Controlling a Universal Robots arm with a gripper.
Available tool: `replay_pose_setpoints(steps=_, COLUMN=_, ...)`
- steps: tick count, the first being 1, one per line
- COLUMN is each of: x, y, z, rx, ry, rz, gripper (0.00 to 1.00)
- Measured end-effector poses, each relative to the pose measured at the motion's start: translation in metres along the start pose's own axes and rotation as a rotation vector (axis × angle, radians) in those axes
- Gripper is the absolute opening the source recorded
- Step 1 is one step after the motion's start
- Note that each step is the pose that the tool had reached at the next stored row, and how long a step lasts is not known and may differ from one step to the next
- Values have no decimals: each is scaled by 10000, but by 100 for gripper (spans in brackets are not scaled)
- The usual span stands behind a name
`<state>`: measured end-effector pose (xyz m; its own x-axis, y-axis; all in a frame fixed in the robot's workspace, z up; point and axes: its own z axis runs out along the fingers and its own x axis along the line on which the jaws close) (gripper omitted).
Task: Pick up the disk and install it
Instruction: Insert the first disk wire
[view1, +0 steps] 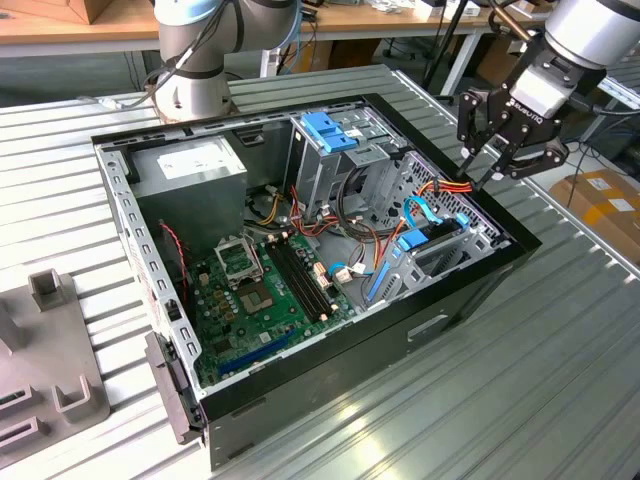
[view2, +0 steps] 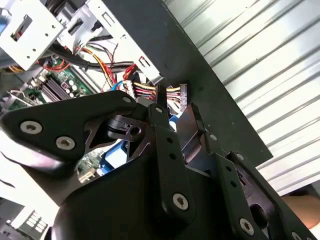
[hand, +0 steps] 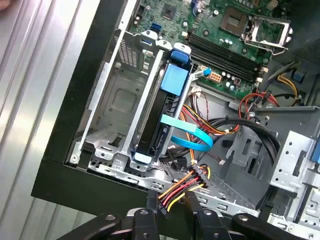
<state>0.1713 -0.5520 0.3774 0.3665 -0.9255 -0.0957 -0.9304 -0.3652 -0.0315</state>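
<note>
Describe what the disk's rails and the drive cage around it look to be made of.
The disk has bright blue side rails with a smooth, uniform colour, likely moulded plastic. The drive cage looks like bare sheet metal: dull silver, stamped holes, folded edges. The gripper hovers above the case rim.

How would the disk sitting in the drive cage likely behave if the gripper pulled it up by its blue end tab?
The disk looks like a rigid slab, so it should probably lift without flexing. It stands on edge between metal cage walls, so it likely slides rather than tips. The thin blue flat cable draped across it looks floppy and might snag.
</note>
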Motion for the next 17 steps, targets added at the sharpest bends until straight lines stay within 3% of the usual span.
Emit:
replay_pose_setpoints(steps=3, x=0, y=0, z=2, rx=-85, ry=-29, rz=-889, gripper=36)
replay_pose_setpoints(steps=5, x=0, y=0, z=2, rx=-164, ry=-53, rz=-1702, gripper=36)
replay_pose_setpoints(steps=7, x=0, y=0, z=2, rx=-195, ry=-63, rz=-2026, gripper=36)
replay_pose_setpoints(steps=10, x=0, y=0, z=3, rx=-275, ry=-91, rz=-2869, gripper=36)
replay_pose_setpoints(steps=17, x=0, y=0, z=3, rx=-279, ry=-92, rz=-2905, gripper=36)
